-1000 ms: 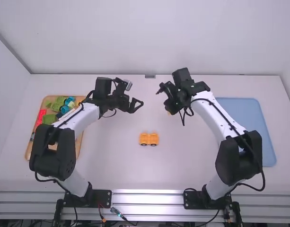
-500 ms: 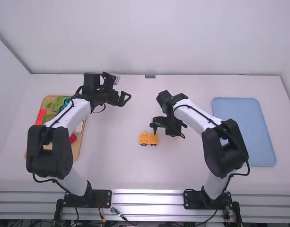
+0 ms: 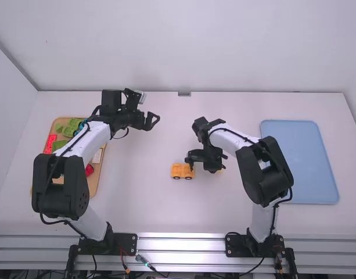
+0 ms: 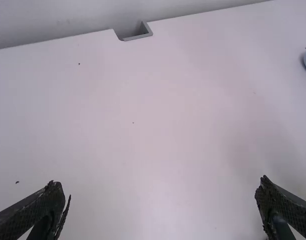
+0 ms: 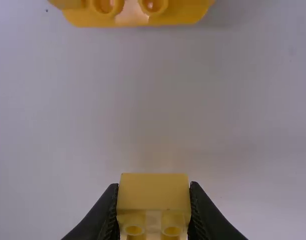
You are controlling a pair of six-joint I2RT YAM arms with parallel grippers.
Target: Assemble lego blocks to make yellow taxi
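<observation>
Taxi base: yellow-orange lego piece [image 3: 179, 170] on the white table [image 3: 143, 203]; two dark wheels show along the side facing the arm bases; round studs [image 5: 153, 5] show in the right wrist view.
Yellow block: just to the right of the taxi base [image 5: 177, 17], apart from it; its plain face [image 5: 153, 191] and two round studs show; whether it touches the table, I cannot tell.
Right gripper [image 3: 214, 169]: to the right of the taxi base, near it; fingers [image 5: 109, 212] clenched on the yellow block, one on each side.
Left gripper [image 3: 154, 121]: farther from the arm bases than the taxi base and to its left; fingers [image 4: 40, 210] released, wide apart, nothing between them.
Wooden tray [image 3: 95, 183]: well to the left of the taxi base, partly hidden under the left arm; red blocks [image 3: 51, 142] and green blocks [image 3: 60, 145] lie in it.
Blue tray [image 3: 299, 163]: well to the right of the taxi base.
</observation>
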